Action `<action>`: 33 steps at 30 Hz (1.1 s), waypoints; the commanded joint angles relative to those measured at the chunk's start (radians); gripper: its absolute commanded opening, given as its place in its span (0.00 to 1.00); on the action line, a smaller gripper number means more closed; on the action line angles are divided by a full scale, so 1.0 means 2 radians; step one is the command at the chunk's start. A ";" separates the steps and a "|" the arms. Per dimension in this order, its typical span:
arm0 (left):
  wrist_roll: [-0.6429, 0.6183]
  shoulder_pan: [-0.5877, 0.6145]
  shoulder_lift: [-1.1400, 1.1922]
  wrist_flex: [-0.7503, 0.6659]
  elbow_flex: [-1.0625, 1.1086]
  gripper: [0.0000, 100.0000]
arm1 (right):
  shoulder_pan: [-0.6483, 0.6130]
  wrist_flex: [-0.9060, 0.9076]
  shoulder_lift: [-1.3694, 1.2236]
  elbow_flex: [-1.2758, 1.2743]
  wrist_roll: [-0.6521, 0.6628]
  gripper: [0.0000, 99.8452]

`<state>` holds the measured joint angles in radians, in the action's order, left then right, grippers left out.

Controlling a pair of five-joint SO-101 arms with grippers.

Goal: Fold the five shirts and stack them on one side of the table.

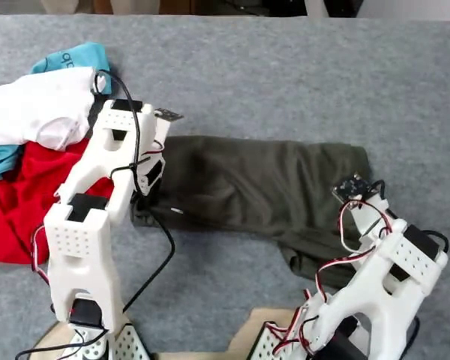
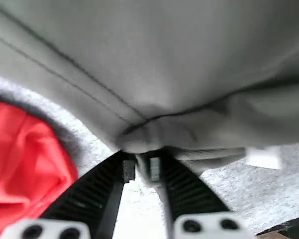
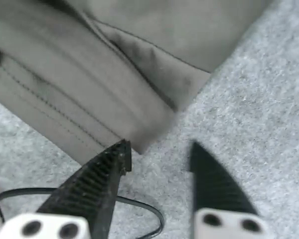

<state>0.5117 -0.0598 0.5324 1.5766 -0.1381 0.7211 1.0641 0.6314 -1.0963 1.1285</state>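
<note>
We are on the fold of the olive shirt (image 1: 262, 187), which lies spread across the middle of the bench (image 1: 285, 67) in the high view. Our left claw (image 2: 141, 170) is opening at a bunched edge at the shirt's left end. Our right claw (image 3: 159, 152) stands apart just beside the hem at lower right, gripping nothing. The red shirt (image 1: 15, 202), white shirt (image 1: 37, 109) and teal shirt (image 1: 75, 56) lie heaped at upper left. Next, we judge, the left claw must close on its edge and the right on that hem so both ends lift together.

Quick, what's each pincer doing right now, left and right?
Left pincer: opening at a fold of the olive shirt.
Right pincer: open, holding nothing.
</note>
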 commanded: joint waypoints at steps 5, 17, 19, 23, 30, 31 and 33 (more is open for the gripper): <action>-0.003 0.048 -0.031 0.037 -0.055 0.18 | 0.010 0.006 0.038 0.013 0.012 0.27; -0.176 0.051 -0.008 0.032 -0.272 0.02 | -0.151 0.014 0.080 0.048 -0.074 0.01; -0.216 0.044 0.009 0.015 -0.269 0.02 | -0.201 -0.009 0.080 0.017 -0.104 0.00; -0.242 0.028 0.040 0.034 -0.272 0.02 | -0.237 -0.100 0.080 -0.045 -0.146 0.00; -0.245 0.014 0.043 0.055 -0.270 0.02 | -0.235 -0.154 0.079 -0.055 -0.152 0.00; -0.245 0.014 0.043 0.055 -0.272 0.02 | -0.235 -0.167 0.079 -0.056 -0.152 0.00; -0.245 0.015 0.043 0.055 -0.271 0.02 | -0.235 -0.186 0.076 -0.056 -0.152 0.00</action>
<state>0.0284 -0.0245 0.6368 1.6763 -0.6291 0.2624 0.7495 0.7679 -1.2083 0.8355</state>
